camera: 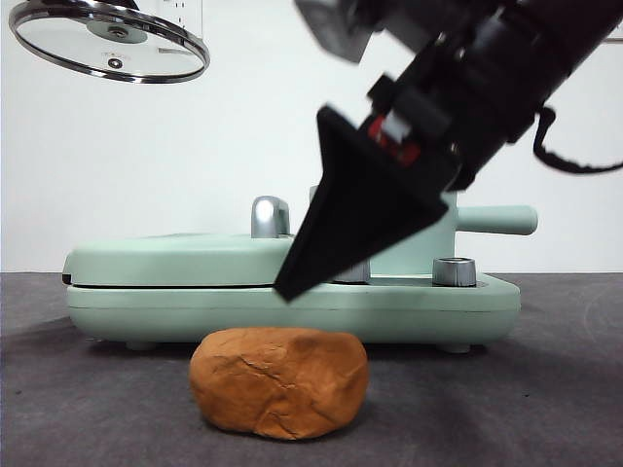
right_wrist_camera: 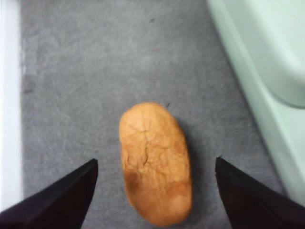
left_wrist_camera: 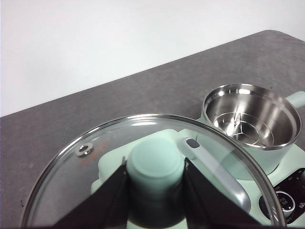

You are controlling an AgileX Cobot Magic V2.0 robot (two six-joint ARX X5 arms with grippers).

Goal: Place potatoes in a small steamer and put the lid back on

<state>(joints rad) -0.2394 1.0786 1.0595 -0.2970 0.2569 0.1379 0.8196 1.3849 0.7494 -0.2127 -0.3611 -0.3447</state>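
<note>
The potato (camera: 279,382), an orange-brown creased lump, lies on the dark grey table in front of the appliance. My right gripper (camera: 288,290) comes down from the upper right and hangs above it. In the right wrist view its jaws (right_wrist_camera: 156,161) are open, one on each side of the potato (right_wrist_camera: 155,162), not touching it. My left gripper (left_wrist_camera: 155,167) is shut on the mint-green knob of the glass lid (left_wrist_camera: 71,191), held high at the left (camera: 109,41). The small steamer (left_wrist_camera: 252,119) stands open, its steel inside bare; only its handle (camera: 496,219) shows clearly in the front view.
A flat mint-green griddle (camera: 195,282) with a chrome handle (camera: 270,216) sits just behind the potato, shut. A steel dial (camera: 454,270) stands on its base at the right. A white wall closes the back.
</note>
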